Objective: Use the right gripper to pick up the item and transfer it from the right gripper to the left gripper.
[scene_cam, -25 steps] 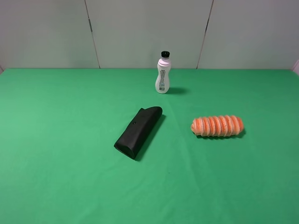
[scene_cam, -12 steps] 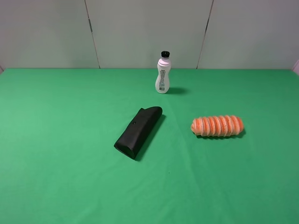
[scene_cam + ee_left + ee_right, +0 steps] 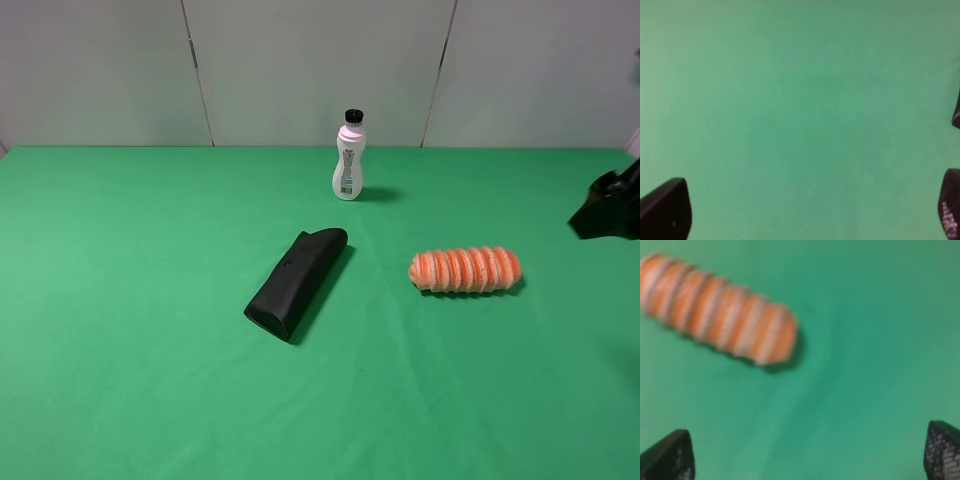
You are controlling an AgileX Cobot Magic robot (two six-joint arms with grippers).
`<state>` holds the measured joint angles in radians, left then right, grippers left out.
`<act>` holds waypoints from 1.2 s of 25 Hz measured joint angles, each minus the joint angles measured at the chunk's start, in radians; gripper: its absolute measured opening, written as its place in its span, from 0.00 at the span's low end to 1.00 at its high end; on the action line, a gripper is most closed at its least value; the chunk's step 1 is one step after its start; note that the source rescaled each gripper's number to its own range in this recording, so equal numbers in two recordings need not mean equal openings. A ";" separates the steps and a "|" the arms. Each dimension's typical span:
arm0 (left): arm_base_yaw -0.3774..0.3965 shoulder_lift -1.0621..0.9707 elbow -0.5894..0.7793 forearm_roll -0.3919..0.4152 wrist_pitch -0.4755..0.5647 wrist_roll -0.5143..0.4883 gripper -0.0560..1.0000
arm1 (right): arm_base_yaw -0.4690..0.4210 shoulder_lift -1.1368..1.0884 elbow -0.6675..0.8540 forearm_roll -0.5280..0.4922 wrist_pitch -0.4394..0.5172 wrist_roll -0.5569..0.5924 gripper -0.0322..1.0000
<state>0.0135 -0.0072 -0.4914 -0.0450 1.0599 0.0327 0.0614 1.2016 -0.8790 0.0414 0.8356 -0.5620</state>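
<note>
Orange striped item (image 3: pixel 715 307), ahead of right gripper (image 3: pixel 805 455), untouched, jaws spread wide, left gripper (image 3: pixel 807 210) spread too.

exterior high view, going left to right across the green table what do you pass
black case → white bottle → orange striped roll → right end effector, just coming in at the right edge

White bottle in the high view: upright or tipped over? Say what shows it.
Upright: the white bottle stands on its base on the green table, with its black cap on top.
</note>
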 joint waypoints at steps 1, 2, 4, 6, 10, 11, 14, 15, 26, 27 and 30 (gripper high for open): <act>-0.001 0.000 0.000 0.000 0.000 0.000 0.98 | 0.000 0.047 -0.008 0.034 -0.001 -0.083 1.00; -0.001 0.000 0.000 0.000 0.000 0.000 0.98 | 0.000 0.092 -0.015 0.059 -0.001 -0.166 1.00; -0.001 0.000 0.000 0.000 0.000 0.000 0.98 | 0.000 0.165 -0.020 0.101 -0.005 -0.308 1.00; -0.001 0.000 0.000 0.000 0.000 0.000 0.98 | 0.000 0.225 -0.020 0.117 -0.011 -0.436 1.00; -0.001 0.000 0.000 0.000 0.000 0.000 0.98 | 0.000 0.324 -0.020 0.129 -0.052 -0.651 1.00; -0.001 0.000 0.000 0.000 0.000 0.000 0.98 | 0.000 0.343 -0.021 0.133 -0.068 -0.694 1.00; -0.001 0.000 0.000 0.000 0.000 0.000 0.98 | 0.000 0.386 -0.029 0.138 -0.124 -0.774 1.00; -0.001 0.000 0.000 0.000 0.000 0.000 0.98 | 0.000 0.399 -0.037 0.138 -0.131 -0.788 1.00; -0.001 0.000 0.000 0.000 0.000 0.000 0.98 | 0.046 0.586 -0.198 0.153 -0.072 -0.805 1.00; -0.001 0.000 0.000 0.000 0.000 0.000 0.98 | 0.046 0.601 -0.206 0.153 -0.072 -0.805 1.00; -0.001 0.000 0.000 0.000 0.000 0.000 0.98 | 0.046 0.625 -0.213 0.151 -0.075 -0.805 1.00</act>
<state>0.0127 -0.0072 -0.4914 -0.0450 1.0599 0.0327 0.1073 1.8270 -1.0919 0.1920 0.7611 -1.3669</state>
